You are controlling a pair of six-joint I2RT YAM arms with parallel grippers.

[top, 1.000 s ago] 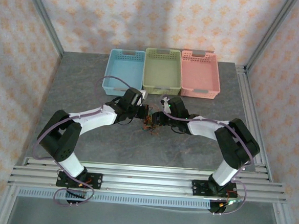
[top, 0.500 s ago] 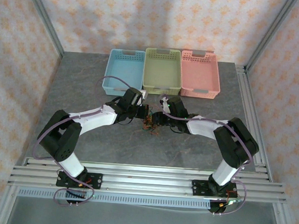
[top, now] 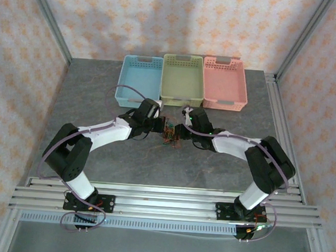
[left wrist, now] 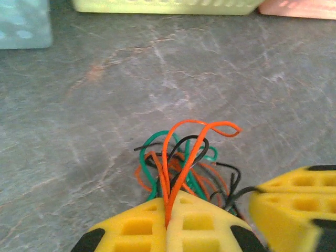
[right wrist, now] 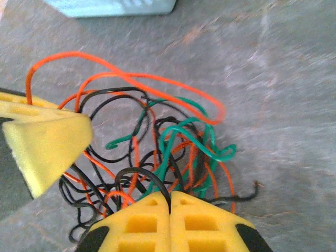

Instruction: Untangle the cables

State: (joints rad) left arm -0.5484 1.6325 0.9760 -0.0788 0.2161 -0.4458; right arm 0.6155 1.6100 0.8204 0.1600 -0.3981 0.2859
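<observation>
- Our left gripper has its yellow pads pressed together. They are clamped on an orange-red strand that rises in a tall loop from the seam.
- Our right gripper is also closed, with a black strand pinched between its pads.
- The cables are a knot of black, orange-red and green strands. They are bunched between the two grippers over the middle of the table, in front of the green basket.
- A second ago the right jaws stood apart; now they meet. The knot and both fingertips sit slightly nearer the baskets, and the right elbow has swung a little outward.
- The table is grey with pale marbled veins.
- Along its far edge the blue basket, the green one and the pink basket stand side by side.
- Aluminium rails run along the near edge and carry both arm bases.
- Peach patterned walls close in the space.
</observation>
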